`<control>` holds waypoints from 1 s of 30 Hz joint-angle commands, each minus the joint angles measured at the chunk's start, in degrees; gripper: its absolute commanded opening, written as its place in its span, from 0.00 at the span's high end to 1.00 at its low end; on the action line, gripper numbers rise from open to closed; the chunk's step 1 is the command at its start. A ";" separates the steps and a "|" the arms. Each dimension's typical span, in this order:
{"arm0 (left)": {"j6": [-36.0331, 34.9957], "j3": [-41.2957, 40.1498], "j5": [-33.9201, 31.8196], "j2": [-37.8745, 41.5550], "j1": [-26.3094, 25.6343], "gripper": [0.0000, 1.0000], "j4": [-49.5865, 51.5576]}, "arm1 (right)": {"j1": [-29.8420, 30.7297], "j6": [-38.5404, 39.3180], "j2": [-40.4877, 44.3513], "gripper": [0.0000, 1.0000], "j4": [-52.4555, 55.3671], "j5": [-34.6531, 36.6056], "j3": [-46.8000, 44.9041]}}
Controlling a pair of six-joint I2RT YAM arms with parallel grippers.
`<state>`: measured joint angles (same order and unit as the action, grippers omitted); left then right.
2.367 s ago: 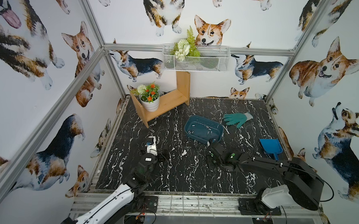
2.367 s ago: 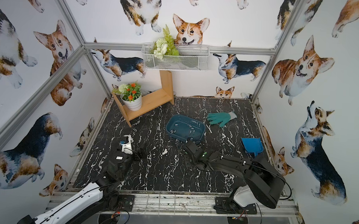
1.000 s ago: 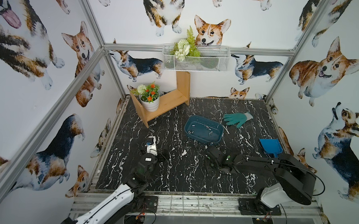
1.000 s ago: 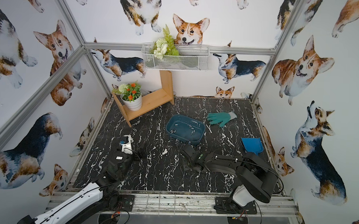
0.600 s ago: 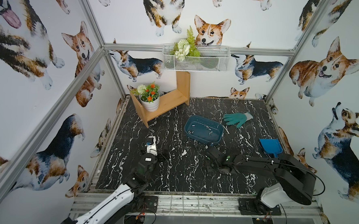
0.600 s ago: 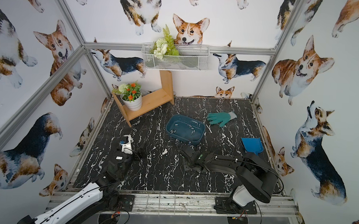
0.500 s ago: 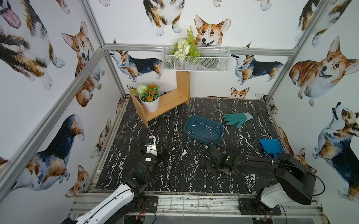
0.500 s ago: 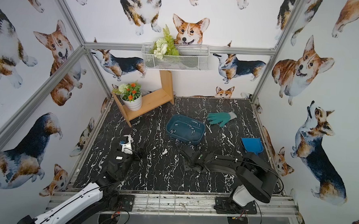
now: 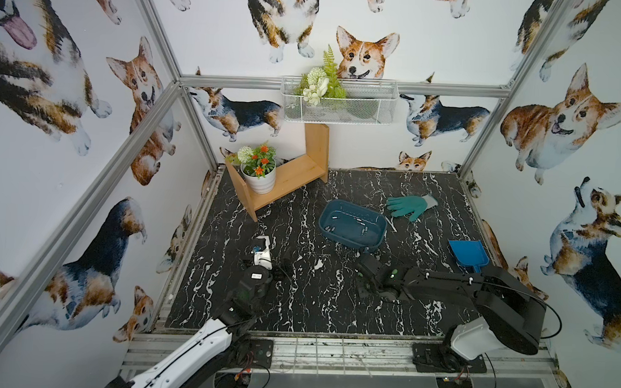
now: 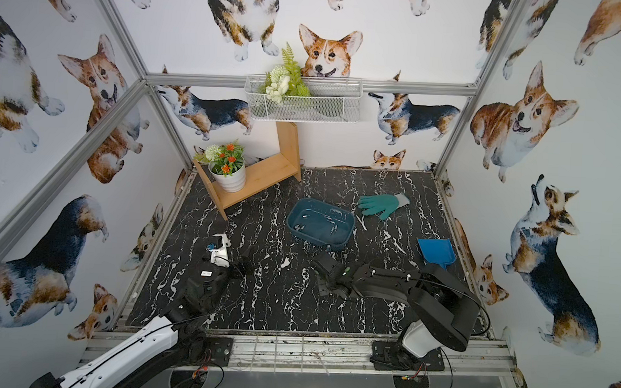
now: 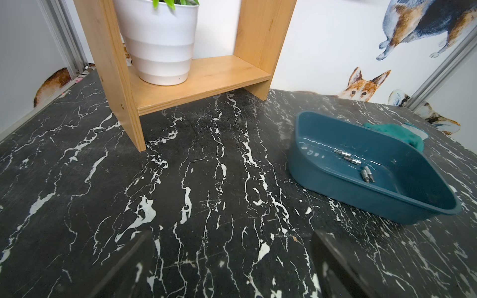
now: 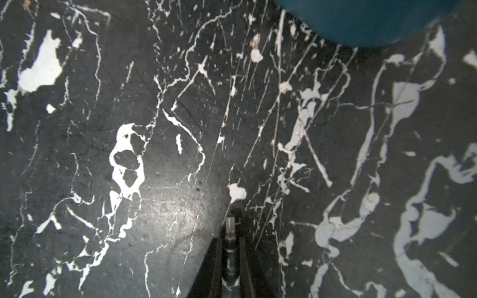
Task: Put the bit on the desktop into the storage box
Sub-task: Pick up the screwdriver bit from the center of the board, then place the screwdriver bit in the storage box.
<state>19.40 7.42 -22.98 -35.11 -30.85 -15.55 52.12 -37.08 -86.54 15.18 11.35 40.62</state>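
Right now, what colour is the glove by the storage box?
Green glove, grey cuff; shows best in both top views.

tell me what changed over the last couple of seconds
The right gripper drew back a little from the storage box, came down to the desktop and closed on the bit. The left gripper stayed open and parked. The storage box, glove and dustpan did not move.
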 commanded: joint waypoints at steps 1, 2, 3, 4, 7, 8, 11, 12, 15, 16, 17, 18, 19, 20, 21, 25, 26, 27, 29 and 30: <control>0.20 0.23 -0.33 -0.04 0.05 0.00 -1.24 | 0.09 -0.35 0.95 0.84 2.66 0.51 0.29; 0.20 0.22 -0.31 -0.04 0.00 0.00 -1.22 | 0.09 -0.34 1.24 0.84 2.57 0.50 0.32; 0.20 0.23 -0.32 -0.04 0.05 0.00 -1.23 | 0.09 -0.27 1.61 0.84 2.47 0.51 0.38; 0.20 0.23 -0.33 -0.04 0.03 0.00 -1.24 | 0.09 -0.23 2.05 0.84 2.33 0.51 0.47; 0.20 0.23 -0.22 -0.13 0.00 0.00 -1.32 | 0.04 0.40 3.49 0.85 1.92 0.74 0.85; 0.20 0.23 -0.24 -0.17 0.00 0.00 -1.32 | -0.04 0.72 3.94 0.86 1.86 0.84 1.17; 0.20 0.23 -0.30 -0.21 0.00 0.00 -1.40 | -0.30 1.91 4.79 0.86 1.78 1.29 2.61; 0.20 0.23 -0.30 -0.22 0.00 0.00 -1.41 | -0.59 2.24 5.00 0.86 1.87 1.42 3.13; 0.20 0.23 -0.34 -0.26 0.00 0.00 -1.41 | -2.18 3.51 5.81 0.87 1.50 1.18 4.75; 0.20 0.23 -0.33 -0.31 0.05 0.00 -1.41 | -3.06 4.13 6.11 0.87 1.10 0.66 5.27; 0.20 0.23 -0.36 -0.31 0.02 0.00 -1.41 | -4.13 4.86 6.46 0.86 0.55 0.02 5.74; 0.22 0.23 -0.34 -0.31 0.00 0.00 -1.41 | -5.14 5.40 6.75 0.87 -0.10 -0.55 6.08; 0.21 0.23 -0.35 -0.36 0.00 0.00 -1.41 | -6.48 6.23 7.07 0.87 -0.89 -1.36 6.60; 0.20 0.23 -0.27 -0.39 0.00 0.00 -1.41 | -7.77 6.91 7.22 0.87 -1.76 -2.16 7.14; 0.21 0.22 -0.33 -0.39 0.00 0.00 -1.41 | -9.00 7.66 7.35 0.87 -2.75 -2.93 7.61; 0.20 0.22 -0.41 -0.37 0.02 0.00 -1.41 | -14.25 10.55 5.59 0.87 -6.35 -4.52 10.43; 0.20 0.18 -0.47 -0.35 0.00 0.00 -1.41 | -15.39 11.12 4.56 0.87 -7.30 -4.59 11.29; 0.20 0.23 -0.48 -0.39 0.01 0.00 -1.41 | -16.29 11.64 3.63 0.87 -8.15 -4.81 12.02; 0.20 0.17 -0.48 -0.31 0.01 0.00 -1.41 | -18.21 12.41 1.05 0.87 -10.11 -5.80 13.98; 0.20 0.20 -0.48 -0.22 0.00 0.00 -1.33 | -18.97 12.74 -0.29 0.87 -10.85 -6.36 14.95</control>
<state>19.40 7.42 -23.11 -35.48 -30.85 -15.57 34.50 -26.94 -84.84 9.13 7.18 53.65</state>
